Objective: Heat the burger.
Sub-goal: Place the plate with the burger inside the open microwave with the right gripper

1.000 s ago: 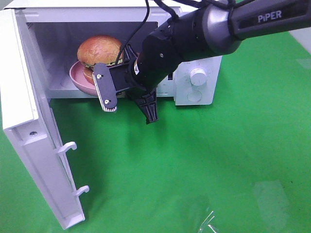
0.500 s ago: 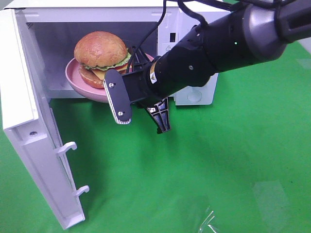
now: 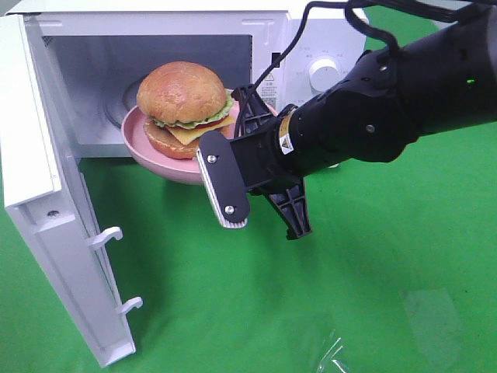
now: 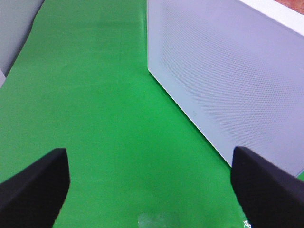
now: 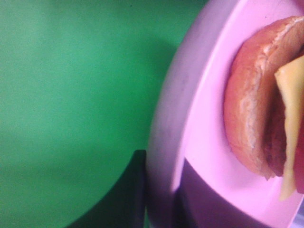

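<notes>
Far left: white microwave door [image 3: 46,233] swung wide open, two hooks on its inner edge. Behind it, open microwave [image 3: 155,23] on a green cloth [image 3: 233,311], cavity facing forward. From the left wrist camera: left gripper [image 4: 152,185] with jaws spread wide, nothing between them, only green cloth under the gap and a white perforated panel [image 4: 228,71] off to one side ahead of the fingertips. At the mouth of the cavity: pink plate [image 3: 155,151] carrying the burger [image 3: 185,105], plate partly out past the front edge. Burger upright on the plate, bun on top, lettuce and cheese showing, just beyond the right jaws' tips. Right gripper [image 3: 245,140] nearly closed, pinching the plate's rim; seen close up, rim [image 5: 164,142] clamped and burger beside it. Farther right: black arm [image 3: 388,109] crossing in front of a round white knob [image 3: 324,71].
</notes>
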Available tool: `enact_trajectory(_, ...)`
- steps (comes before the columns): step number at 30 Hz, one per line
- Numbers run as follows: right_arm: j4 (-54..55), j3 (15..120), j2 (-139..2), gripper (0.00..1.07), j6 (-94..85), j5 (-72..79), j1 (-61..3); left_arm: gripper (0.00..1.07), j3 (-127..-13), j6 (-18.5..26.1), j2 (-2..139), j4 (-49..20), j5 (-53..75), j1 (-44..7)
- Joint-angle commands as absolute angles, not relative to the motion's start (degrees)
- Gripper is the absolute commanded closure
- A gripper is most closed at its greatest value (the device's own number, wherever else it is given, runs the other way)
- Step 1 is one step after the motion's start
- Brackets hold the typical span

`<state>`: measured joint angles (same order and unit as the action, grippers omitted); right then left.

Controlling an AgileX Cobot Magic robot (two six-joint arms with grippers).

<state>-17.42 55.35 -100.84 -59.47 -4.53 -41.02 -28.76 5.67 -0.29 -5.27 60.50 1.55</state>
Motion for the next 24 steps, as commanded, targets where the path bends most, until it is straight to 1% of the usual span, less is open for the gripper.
enact_trajectory(1, -17.25, 53.17, -96.09, 1.07, -58.5, -1.83, -40.28, 0.22, -28.65, 5.56, -1.43, -5.5, 59.76, 1.78)
enact_trajectory(4, -17.25, 51.68, -94.19, 1.07, -58.5, -2.18, -40.28, 0.22, -28.65, 5.56, -1.43, -5.5, 59.76, 1.78)
enact_trajectory(6, -17.25, 48.59, -89.73, 1.07, -58.5, -4.35, -40.28, 0.22, -28.65, 5.56, -1.43, -5.5, 59.76, 1.78)
enact_trajectory(9, -17.36, 48.13, -88.81, 1.07, -58.5, -5.04, -40.28, 0.22, -28.65, 5.56, -1.43, -5.5, 59.76, 1.78)
enact_trajectory(13, -18.39, 45.15, -81.88, 1.07, -58.5, -9.57, -40.28, 0.22, -28.65, 5.56, -1.43, -5.5, 59.76, 1.78)
enact_trajectory(18, -19.08, 43.54, -78.32, 1.07, -58.27, -12.03, -40.28, 0.22, -28.65, 5.56, -1.43, -5.5, 59.76, 1.78)
enact_trajectory(20, -19.71, 42.34, -73.63, 1.07, -58.27, -16.16, -40.28, 0.22, -28.65, 5.56, -1.43, -5.5, 59.76, 1.78)
enact_trajectory(21, -19.71, 42.34, -73.63, 1.07, -58.27, -16.16, -40.28, 0.22, -28.65, 5.56, -1.43, -5.5, 59.76, 1.78)
enact_trajectory(24, -22.29, 41.31, -70.19, 1.07, -57.01, -19.02, -40.28, 0.22, -28.65, 5.56, -1.43, -5.5, 59.76, 1.78)
